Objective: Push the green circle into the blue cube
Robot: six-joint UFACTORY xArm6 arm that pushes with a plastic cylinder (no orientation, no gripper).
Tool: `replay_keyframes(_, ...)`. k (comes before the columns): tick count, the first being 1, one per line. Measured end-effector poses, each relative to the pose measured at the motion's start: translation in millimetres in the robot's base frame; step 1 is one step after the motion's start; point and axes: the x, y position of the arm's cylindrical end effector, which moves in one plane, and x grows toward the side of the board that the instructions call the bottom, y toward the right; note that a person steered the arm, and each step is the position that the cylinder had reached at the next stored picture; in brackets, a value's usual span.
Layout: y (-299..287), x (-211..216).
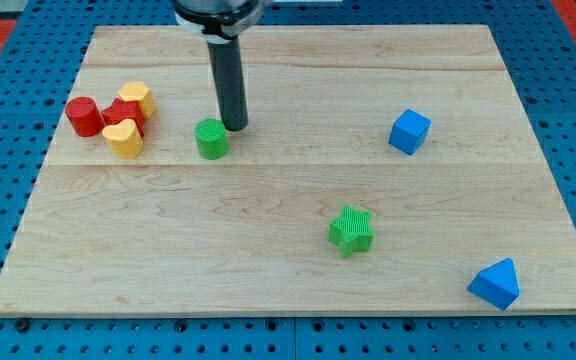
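Observation:
The green circle point(210, 138) sits on the wooden board point(298, 260), left of centre. The blue cube point(409, 131) stands well to its right, at about the same height in the view. My tip point(236, 127) rests on the board just to the upper right of the green circle, very close to it or touching it. The dark rod rises from there to the view's top.
A cluster at the view's left holds a red cylinder point(84, 116), a red block point(124, 113) and two yellow blocks point(136, 97) point(123, 138). A green star point(351, 230) lies at lower centre. A blue triangular block point(495, 283) lies near the bottom right corner.

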Motion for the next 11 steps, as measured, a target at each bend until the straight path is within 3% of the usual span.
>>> replay_keyframes(1,-62.0,-10.2)
replay_keyframes(2,-71.6,-36.9)
replay_keyframes(3,-111.6,12.6)
replay_keyframes(4,-66.1,47.0)
replay_keyframes(5,35.6,27.2)
replay_keyframes(6,65.7,8.5)
replay_keyframes(7,37.2,-9.7)
replay_keyframes(8,124.3,-42.8)
replay_keyframes(9,172.9,-22.4)
replay_keyframes(10,82.3,-7.9)
replay_keyframes(11,59.4,-1.2)
